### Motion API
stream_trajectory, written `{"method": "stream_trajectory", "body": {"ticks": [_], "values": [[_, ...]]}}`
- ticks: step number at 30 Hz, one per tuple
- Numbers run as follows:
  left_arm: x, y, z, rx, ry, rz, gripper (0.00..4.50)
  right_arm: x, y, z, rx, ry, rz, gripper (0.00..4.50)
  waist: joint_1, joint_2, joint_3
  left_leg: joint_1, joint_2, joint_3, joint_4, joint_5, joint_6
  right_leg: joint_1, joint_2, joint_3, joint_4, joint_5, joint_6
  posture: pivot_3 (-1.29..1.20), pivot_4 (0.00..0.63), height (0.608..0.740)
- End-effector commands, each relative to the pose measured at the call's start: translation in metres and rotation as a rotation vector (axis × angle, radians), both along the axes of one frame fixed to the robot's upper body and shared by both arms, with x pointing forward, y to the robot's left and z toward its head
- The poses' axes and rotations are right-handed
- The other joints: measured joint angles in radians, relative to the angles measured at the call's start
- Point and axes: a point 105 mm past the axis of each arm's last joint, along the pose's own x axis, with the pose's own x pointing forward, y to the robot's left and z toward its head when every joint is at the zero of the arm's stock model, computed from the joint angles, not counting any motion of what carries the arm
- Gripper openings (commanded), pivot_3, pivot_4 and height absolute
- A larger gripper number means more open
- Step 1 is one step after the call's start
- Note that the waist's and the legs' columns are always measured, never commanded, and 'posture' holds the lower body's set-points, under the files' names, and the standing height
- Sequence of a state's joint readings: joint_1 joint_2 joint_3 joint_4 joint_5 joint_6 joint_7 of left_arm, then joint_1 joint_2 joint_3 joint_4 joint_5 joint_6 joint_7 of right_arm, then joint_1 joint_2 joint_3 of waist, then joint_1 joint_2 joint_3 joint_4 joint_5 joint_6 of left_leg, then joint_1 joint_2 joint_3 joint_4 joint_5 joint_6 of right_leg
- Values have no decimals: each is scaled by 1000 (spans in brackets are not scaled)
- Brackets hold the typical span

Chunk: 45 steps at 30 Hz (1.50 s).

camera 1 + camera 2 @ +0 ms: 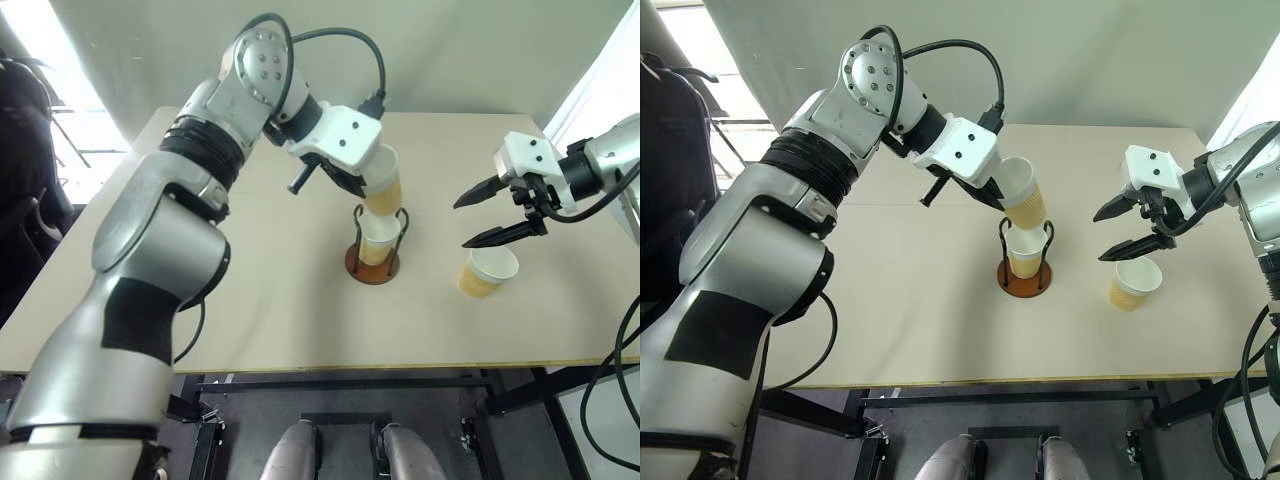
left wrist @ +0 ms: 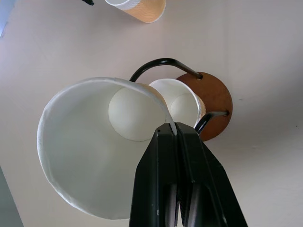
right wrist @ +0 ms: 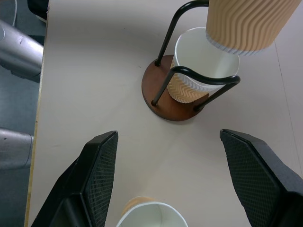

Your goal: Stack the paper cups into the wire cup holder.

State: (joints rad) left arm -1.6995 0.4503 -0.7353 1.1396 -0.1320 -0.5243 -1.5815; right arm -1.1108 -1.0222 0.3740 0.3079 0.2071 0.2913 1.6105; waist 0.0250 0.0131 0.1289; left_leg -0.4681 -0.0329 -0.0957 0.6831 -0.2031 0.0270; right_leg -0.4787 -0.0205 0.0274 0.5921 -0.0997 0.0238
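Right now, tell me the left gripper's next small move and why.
Probably lower it a little further: the left gripper is shut on the rim of a paper cup, holding it tilted just above the cup already in the wire cup holder. Its bottom is not yet nested inside that lower cup, so easing it down and upright should seat it before release.
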Motion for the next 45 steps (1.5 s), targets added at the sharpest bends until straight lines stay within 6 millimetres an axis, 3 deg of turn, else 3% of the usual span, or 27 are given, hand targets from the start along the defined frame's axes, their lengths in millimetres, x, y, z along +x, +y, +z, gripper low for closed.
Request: {"method": "stream_trajectory", "body": {"ticks": [1, 26, 30, 40, 45], "values": [[-5, 1, 2, 26, -2, -32, 34, -4, 2, 9, 9, -28, 19, 3524, 0, 0, 0, 0, 0, 0, 0, 0, 0, 0, 0, 0, 0, 0, 0, 0, 150, 740], [-2, 4, -10, 71, 4, -32, 34, -5, 2, 10, 15, -32, 21, 3524, 0, 0, 0, 0, -1, 0, 0, 0, 1, 0, -1, 0, 0, 0, 2, 0, 150, 740], [-1, 7, -11, 86, -2, -22, 935, -5, 2, 11, 15, -33, 21, 3524, 0, 0, 0, 0, -1, 0, 0, 0, 1, 0, -1, 0, 0, 0, 2, 0, 150, 740], [-1, 9, -12, 99, -6, -21, 4466, -4, 2, 10, 11, -35, 19, 3524, 0, 0, 0, 0, -1, 0, 0, 0, 1, 0, -1, 0, 0, 0, 2, 0, 150, 740], [-1, 9, -12, 101, -8, -21, 4466, -4, 1, 11, 9, -38, 17, 3524, 0, 0, 0, 0, -1, 0, 0, 0, 1, 0, -1, 0, 0, 0, 2, 0, 150, 740]]}}
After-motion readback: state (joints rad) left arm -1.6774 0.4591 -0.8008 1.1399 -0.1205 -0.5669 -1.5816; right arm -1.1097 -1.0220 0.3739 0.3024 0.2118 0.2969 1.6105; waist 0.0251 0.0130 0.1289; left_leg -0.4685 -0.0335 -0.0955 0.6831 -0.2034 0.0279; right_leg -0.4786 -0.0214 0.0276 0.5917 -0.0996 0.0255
